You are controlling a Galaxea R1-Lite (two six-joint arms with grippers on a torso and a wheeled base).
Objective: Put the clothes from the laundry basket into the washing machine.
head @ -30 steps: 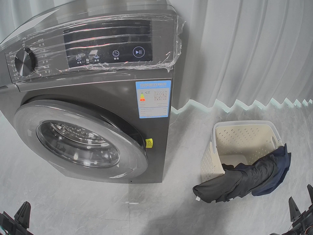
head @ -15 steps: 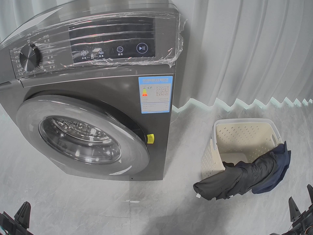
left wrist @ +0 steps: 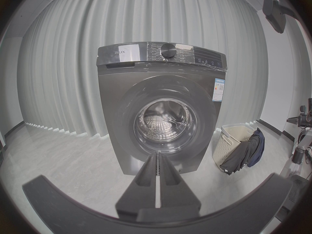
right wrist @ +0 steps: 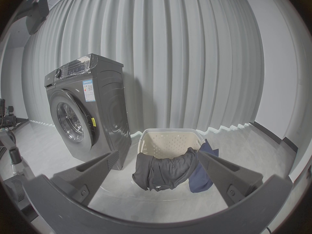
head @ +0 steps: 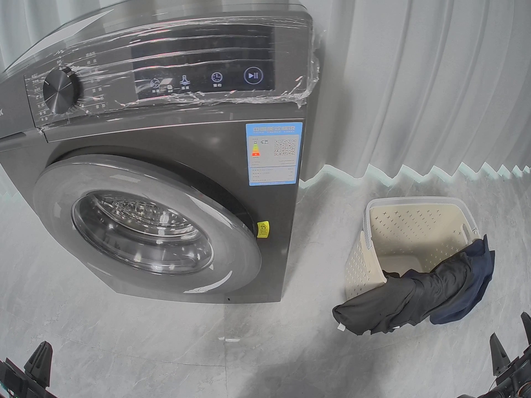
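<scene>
Left gripper (left wrist: 158, 166) is pinched closed on nothing, low at near left, facing the washing machine (head: 182, 139), whose round door (head: 144, 228) is slightly ajar. Right gripper (right wrist: 157, 155) is spread wide and empty at near right, short of the laundry basket (head: 412, 225), which sits on the floor (head: 138, 333) right of the machine. A dark grey garment (head: 387, 305) and a navy garment (head: 470, 283) are draped over the basket's near rim, hanging outside.

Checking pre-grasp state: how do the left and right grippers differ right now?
The left gripper is shut; the right gripper is open. The left gripper faces the washing machine door; the right gripper faces the laundry basket, clothes draped over its rim. Both hold nothing.
</scene>
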